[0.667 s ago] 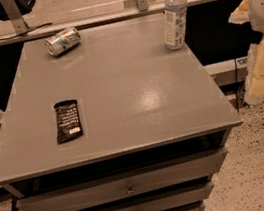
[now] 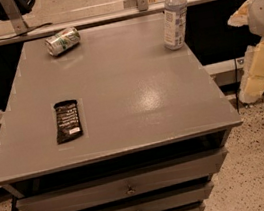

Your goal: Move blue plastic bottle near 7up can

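Versus the frame 0.7 s back: we see no change on the worktop. Bottle, can and wrapper sit in the same places, but the arm at the right has shifted slightly to the left.

Layout now:
- The blue plastic bottle [image 2: 174,16] stands upright at the far right corner, close to the right edge.
- The 7up can [image 2: 63,41] lies on its side near the far left corner, well apart from the bottle.
- A black snack wrapper [image 2: 67,120] lies flat toward the near left corner, off the direct line between the two.
- The gripper [image 2: 262,61] hangs beyond the right edge of the worktop, away from the bottle. It is open. It holds nothing that we can make out.

Step, as we judge it: the approach has not begun and the task is barely started.

Risks from here:
1. The bottle is tall and narrow. A contact high on the body or a glancing one would tip it, and this near the corner it could go over the edge.
2. Thin clear plastic may give under a squeeze and slip during the carry along the far edge.
3. The can lies on its side. A bump while the bottle is set down beside it could start it rolling, perhaps off the worktop.
4. A release before the base sits flat would leave the bottle wobbling.
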You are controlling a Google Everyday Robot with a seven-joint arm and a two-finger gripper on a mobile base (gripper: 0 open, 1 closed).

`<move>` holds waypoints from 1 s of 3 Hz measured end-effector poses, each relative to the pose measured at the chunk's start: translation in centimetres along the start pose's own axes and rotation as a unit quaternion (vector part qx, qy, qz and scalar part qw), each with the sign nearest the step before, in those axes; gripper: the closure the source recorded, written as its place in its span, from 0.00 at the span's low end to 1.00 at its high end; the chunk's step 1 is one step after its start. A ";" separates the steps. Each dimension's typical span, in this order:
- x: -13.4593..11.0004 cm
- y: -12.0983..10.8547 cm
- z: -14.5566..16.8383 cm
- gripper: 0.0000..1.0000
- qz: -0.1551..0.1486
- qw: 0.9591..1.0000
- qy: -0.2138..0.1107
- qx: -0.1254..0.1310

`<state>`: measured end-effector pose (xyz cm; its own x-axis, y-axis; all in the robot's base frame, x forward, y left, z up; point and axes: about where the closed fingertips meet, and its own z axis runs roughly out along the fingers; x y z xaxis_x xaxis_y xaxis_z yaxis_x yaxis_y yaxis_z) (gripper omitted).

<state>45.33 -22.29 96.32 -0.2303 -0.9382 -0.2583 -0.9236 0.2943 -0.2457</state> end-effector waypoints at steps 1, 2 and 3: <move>1.8 -3.9 3.6 0.00 0.051 0.998 -0.039 0.009; 3.6 -8.9 6.6 0.00 0.110 0.990 -0.086 0.034; 3.8 -14.4 8.6 0.00 0.162 0.971 -0.161 0.071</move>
<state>60.41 -28.56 90.85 -0.3734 -0.6930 -0.6167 -0.7619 0.6084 -0.2223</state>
